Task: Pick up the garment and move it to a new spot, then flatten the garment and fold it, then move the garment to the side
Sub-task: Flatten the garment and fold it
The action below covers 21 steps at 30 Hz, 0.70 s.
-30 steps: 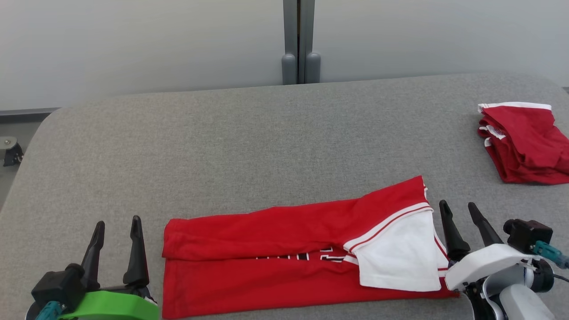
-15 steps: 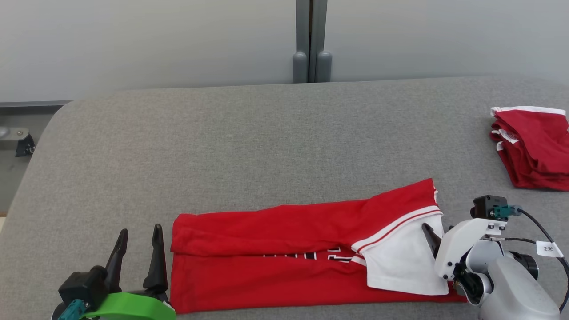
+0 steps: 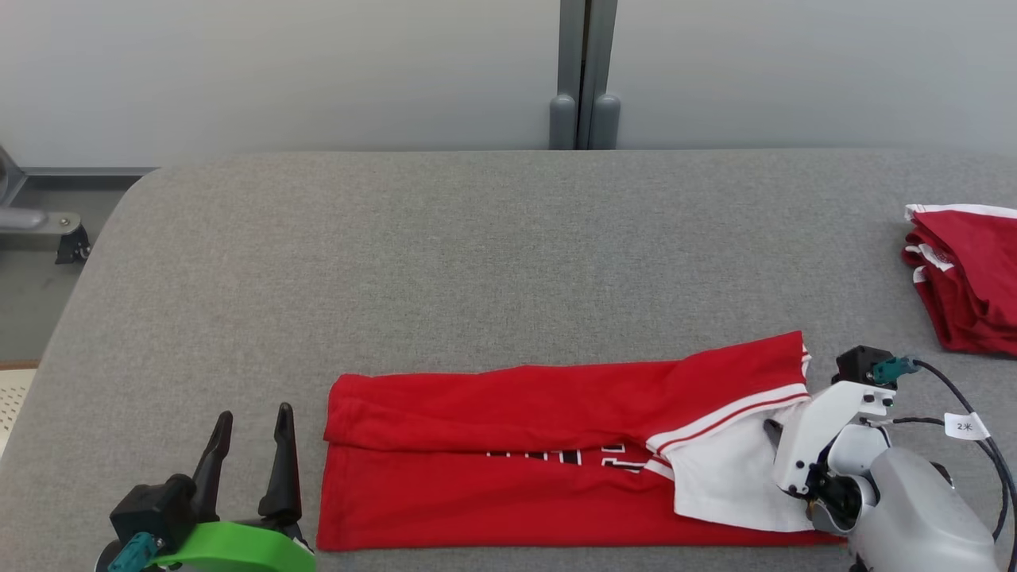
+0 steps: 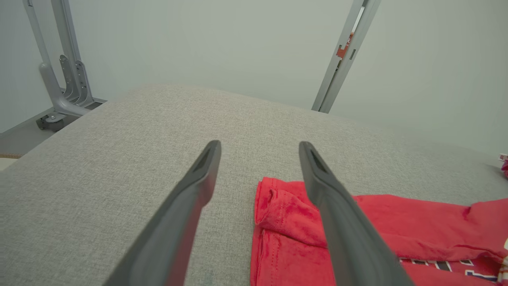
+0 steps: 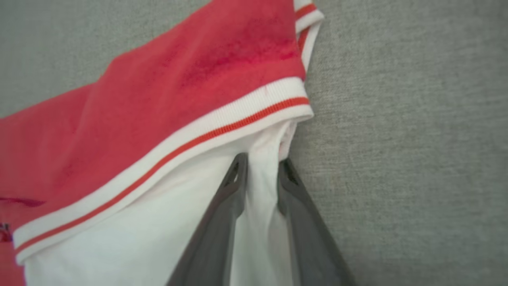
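Soft, light, floppy garment (image 3: 516, 477), pinched at white edge by right gripper (image 5: 262, 161); left gripper (image 3: 254, 413) wide open. Best grabbed at corners.

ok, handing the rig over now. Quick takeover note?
Grippers: left gripper is open and holds nothing, just off the left end of the garment. The right gripper is shut on the white panel at the garment's right end.
Things: the garment lies on the grey table near the front edge, folded lengthwise into a long strip. A second red pile sits at the far right.
Done: placed, flattened, first fold.
Left: probably the crosswise fold, then move it aside.
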### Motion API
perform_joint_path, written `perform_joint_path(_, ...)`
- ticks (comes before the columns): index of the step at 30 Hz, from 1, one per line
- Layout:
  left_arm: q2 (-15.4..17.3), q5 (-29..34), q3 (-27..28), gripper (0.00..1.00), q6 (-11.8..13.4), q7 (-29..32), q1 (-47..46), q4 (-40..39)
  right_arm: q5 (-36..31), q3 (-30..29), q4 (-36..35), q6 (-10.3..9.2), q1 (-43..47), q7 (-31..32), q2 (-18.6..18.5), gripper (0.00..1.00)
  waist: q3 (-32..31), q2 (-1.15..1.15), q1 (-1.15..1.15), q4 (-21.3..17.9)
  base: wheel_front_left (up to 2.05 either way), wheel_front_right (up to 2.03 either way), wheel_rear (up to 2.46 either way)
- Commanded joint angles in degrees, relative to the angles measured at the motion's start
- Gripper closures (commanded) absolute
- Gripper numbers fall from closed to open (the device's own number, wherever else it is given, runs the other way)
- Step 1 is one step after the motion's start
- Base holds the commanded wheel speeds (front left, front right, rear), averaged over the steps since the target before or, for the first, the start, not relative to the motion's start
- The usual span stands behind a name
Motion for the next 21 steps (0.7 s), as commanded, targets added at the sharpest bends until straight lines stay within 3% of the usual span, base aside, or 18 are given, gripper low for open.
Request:
perform_joint_path(1,-0.1,0.6,0.4,0.00,-0.2,-0.2,-0.8,0.1,0.4,0.0,0.4,-0.06,0.9,-0.5,0.5,1.00,0.0,0.00,0.00,-0.1,0.00,0.00,0.00)
perform_joint_path(7,-0.4,1.1,0.4,0.00,-0.5,-0.2,0.1,0.3,1.9,-0.3,-3.2,-0.06,-1.8,-1.2,-2.4,1.00,-0.7,0.00,0.00,-1.0,0.00,0.00,0.00)
perform_joint_path(13,-0.9,1.3,0.6,0.00,-0.5,-0.2,1.0,0.6,0.8,-2.1,-6.1,-0.06,-1.1,-1.2,-9.5,1.00,-1.3,0.00,0.00,-1.9,0.00,0.00,0.00)
perform_joint_path(17,-1.2,1.3,0.9,0.00,-0.5,-0.2,1.5,0.9,1.1,-2.7,-9.3,-0.02,0.2,-0.7,-9.4,1.00,-1.6,0.00,0.00,-2.7,0.00,0.00,0.00)
perform_joint_path(21,-1.4,1.6,1.0,0.00,-0.7,-0.2,1.4,1.3,4.6,-1.0,-17.2,-0.02,1.7,0.2,-6.9,1.00,-1.7,0.00,0.00,-3.2,0.00,0.00,0.00)
